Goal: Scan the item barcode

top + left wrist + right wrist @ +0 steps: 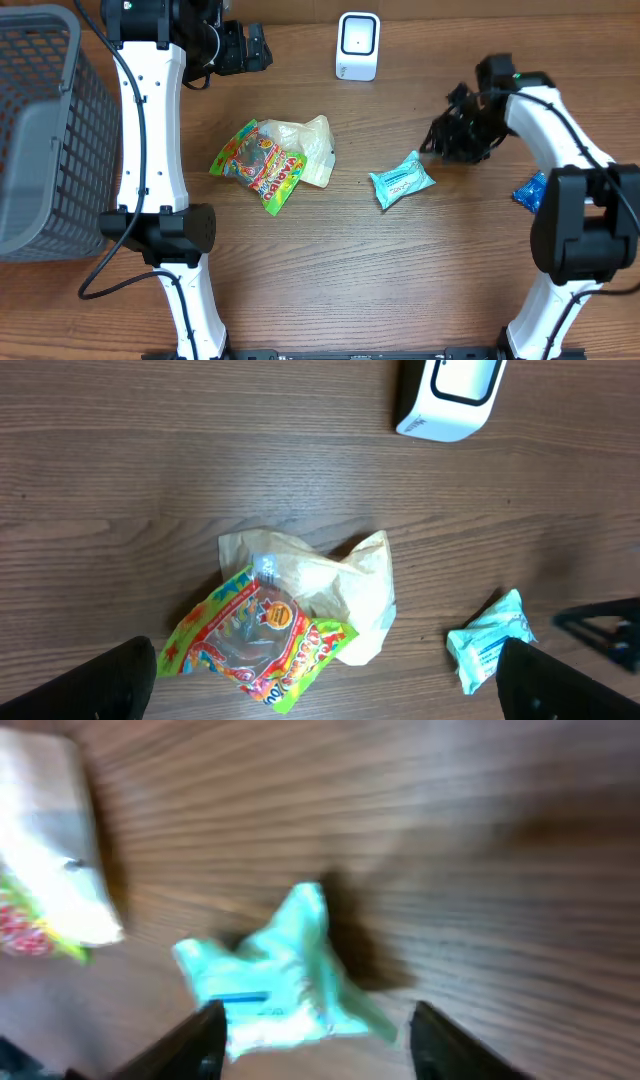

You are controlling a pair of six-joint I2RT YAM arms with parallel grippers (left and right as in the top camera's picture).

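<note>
Hovering over the crumpled teal plastic packet (402, 181), the right gripper (457, 133) stood released, grasping nothing; the packet lay just ahead of its fingers; the left gripper (245, 46) was spread wide, empty; risk judged: a shallow pinch on slack film could slip, hiding the barcode from the white box-shaped scanner (358, 46).

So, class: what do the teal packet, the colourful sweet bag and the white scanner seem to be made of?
Teal packet: likely thin plastic film, faintly glossy; its ends look crimped and crumpled. Colourful sweet bag: shiny printed plastic film, wrinkled, with a clear window. White scanner: probably hard moulded plastic, smooth, with rounded corners.
</note>
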